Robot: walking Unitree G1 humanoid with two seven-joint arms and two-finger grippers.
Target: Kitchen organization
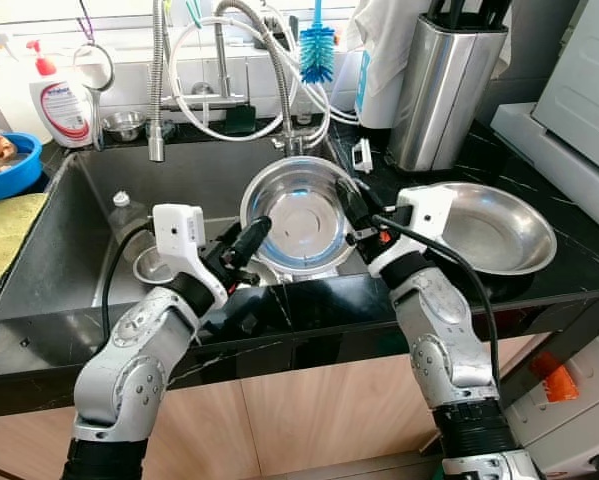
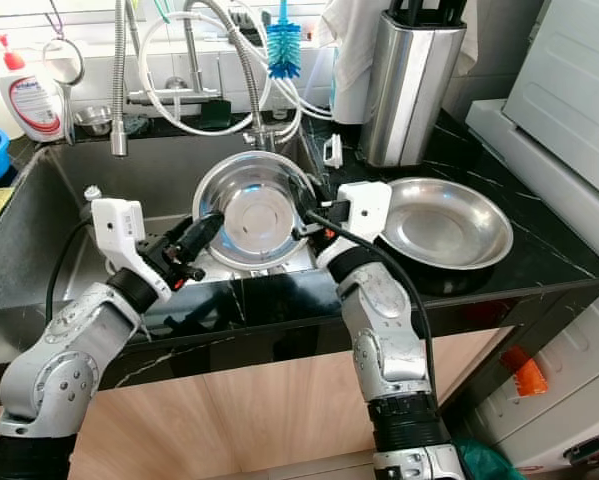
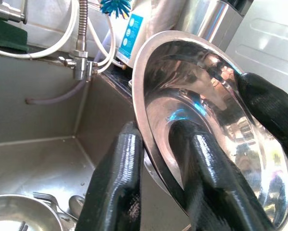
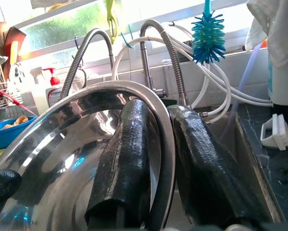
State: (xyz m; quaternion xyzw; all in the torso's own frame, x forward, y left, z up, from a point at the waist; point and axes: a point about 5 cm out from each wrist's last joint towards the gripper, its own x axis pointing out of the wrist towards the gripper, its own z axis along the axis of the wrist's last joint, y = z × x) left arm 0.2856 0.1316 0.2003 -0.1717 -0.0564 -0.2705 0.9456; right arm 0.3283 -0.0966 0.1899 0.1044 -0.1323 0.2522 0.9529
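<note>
Over the sink (image 1: 89,215), the left hand (image 1: 247,240) and right hand (image 1: 357,212) each pinch opposite rims of a steel bowl (image 1: 301,220), held tilted upright. Beyond, a second steel bowl (image 1: 499,232) rests on the dark worktop (image 1: 539,170).

Shiny silver bowl (image 1: 297,218), black glossy fingers (image 3: 116,192) on silver arms, black white-veined countertop (image 1: 539,190), grey sink (image 1: 79,240), turquoise bottle brush (image 1: 317,48), blue bowl (image 1: 7,170), white soap bottle with red pump (image 1: 61,98), brushed steel knife block (image 1: 447,85)

Blue bottle brush (image 1: 317,48) hangs to the right of soap bottle (image 1: 61,100).
</note>
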